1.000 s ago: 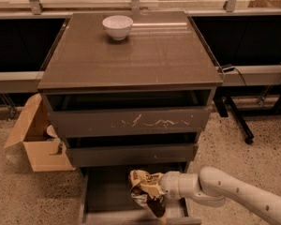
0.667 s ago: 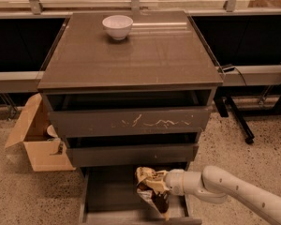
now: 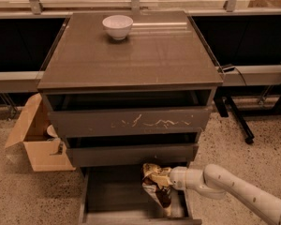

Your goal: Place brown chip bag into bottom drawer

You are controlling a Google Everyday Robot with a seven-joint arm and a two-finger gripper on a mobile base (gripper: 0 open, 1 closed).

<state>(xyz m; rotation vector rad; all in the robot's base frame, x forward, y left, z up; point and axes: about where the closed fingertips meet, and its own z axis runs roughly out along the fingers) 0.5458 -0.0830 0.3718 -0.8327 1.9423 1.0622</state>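
Nearest the camera, the bottom drawer (image 3: 107, 191) of the grey-brown cabinet stands pulled out, its flat grey floor bare on the left side. A white arm (image 3: 239, 193) reaches in from the lower right, and its hand (image 3: 171, 177) sits over the right part of that drawer, just below the front of the drawer above. The hand is clamped on the brown chip bag (image 3: 157, 189), gripping it at its cream-yellow upper end. The wrinkled dark brown body of the bag hangs down into the right half of the drawer; whether its lower end touches the drawer floor cannot be told.

Above this, the middle drawer (image 3: 131, 154) is slightly out, and the top drawer (image 3: 131, 122), with white scratches across its front, is also slightly out.

To the left of the cabinet, a tan cardboard box (image 3: 35, 139) stands open on the speckled floor (image 3: 28, 196).

Farther back, the cabinet's top surface (image 3: 131, 55) carries a small white bowl (image 3: 117, 26), upright near its rear edge, left of centre.
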